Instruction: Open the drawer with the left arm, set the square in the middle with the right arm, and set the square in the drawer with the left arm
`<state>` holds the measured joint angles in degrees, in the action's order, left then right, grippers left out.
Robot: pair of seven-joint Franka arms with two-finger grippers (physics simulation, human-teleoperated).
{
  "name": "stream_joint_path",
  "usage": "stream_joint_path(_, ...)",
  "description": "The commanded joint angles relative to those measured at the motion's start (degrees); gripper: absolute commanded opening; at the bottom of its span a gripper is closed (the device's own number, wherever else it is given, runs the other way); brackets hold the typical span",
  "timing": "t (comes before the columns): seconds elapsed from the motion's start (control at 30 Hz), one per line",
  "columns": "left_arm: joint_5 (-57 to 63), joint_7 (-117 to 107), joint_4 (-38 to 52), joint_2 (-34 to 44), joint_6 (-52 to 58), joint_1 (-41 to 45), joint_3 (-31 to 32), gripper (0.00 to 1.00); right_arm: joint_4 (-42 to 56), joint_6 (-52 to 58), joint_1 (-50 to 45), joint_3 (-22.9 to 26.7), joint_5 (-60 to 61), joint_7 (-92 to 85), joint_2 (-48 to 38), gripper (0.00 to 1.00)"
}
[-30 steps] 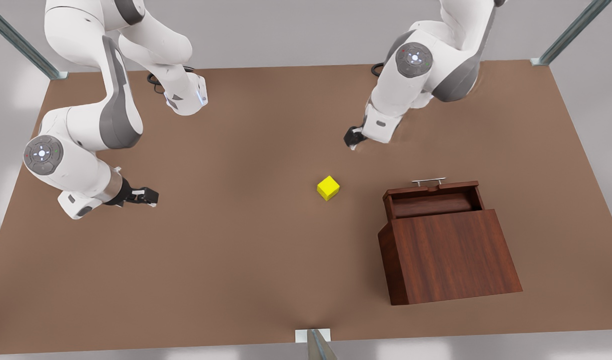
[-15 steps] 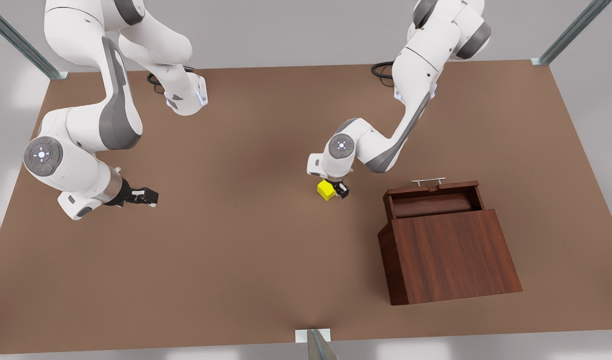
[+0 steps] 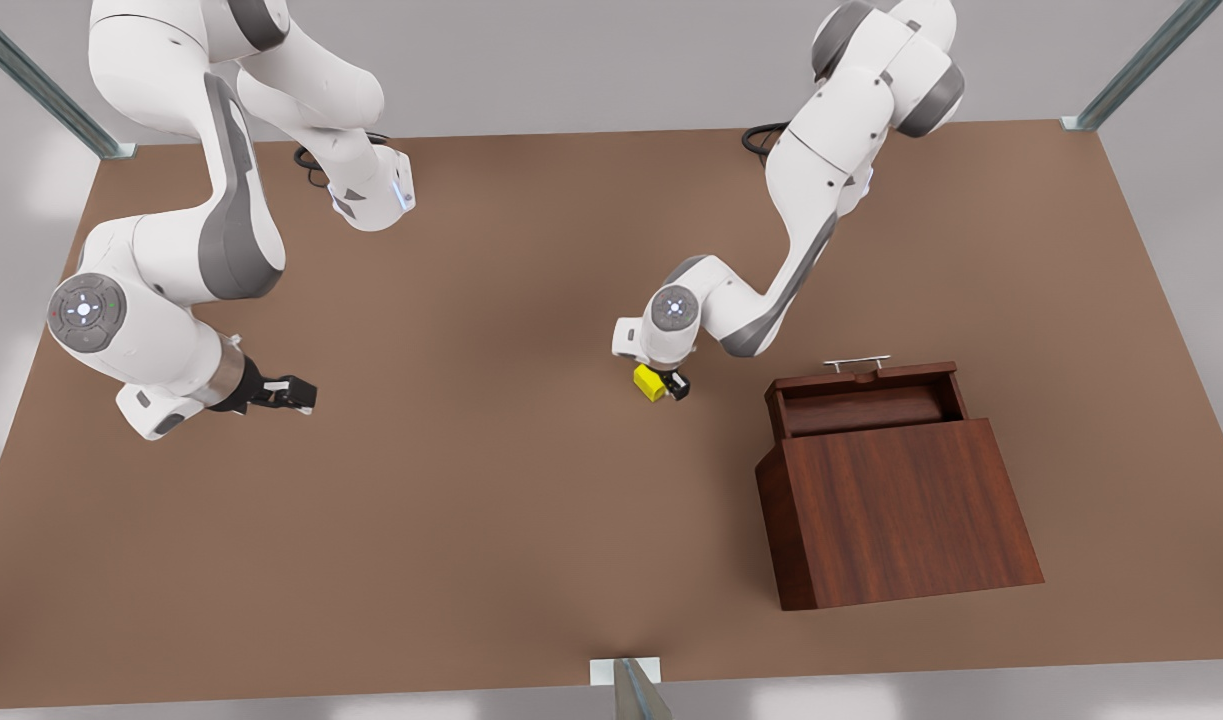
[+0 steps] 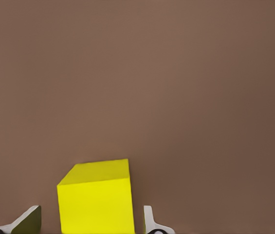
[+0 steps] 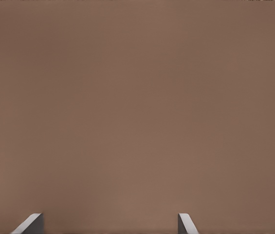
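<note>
The left gripper is down at the yellow cube, near the middle of the brown desk. In the left wrist view the cube sits between the two fingertips, with a clear gap on one side and a narrower one on the other, so the jaws are spread around it and not yet pressing on it. The cube rests flat on the desk, apart from the wooden cabinet that stands toward the front view's right. The cabinet's drawer is pulled out, its silver handle facing the far edge of the desk.

The right gripper waits low over the desk on the front view's left, well apart from the cube. Its fingertips stand wide apart with nothing but bare desk between them: released and empty.
</note>
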<state>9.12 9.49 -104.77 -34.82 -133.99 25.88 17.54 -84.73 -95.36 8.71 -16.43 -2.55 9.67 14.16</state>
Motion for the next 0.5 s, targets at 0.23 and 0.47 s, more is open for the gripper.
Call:
stream_joint_path(0.23, 0.0, -0.1, -0.3, -2.7, -2.4, 1.0, -0.8, 1.0, 0.0, -0.2, 0.0, 0.0, 0.0, 0.0, 0.2, 1.0)
stream_joint_path(0.47, 0.0, -0.2, -0.3, -3.8, -3.6, 1.5, -1.7, 0.52, 0.0, 0.2, 0.0, 0.1, 0.0, 0.0, 0.1, 1.0)
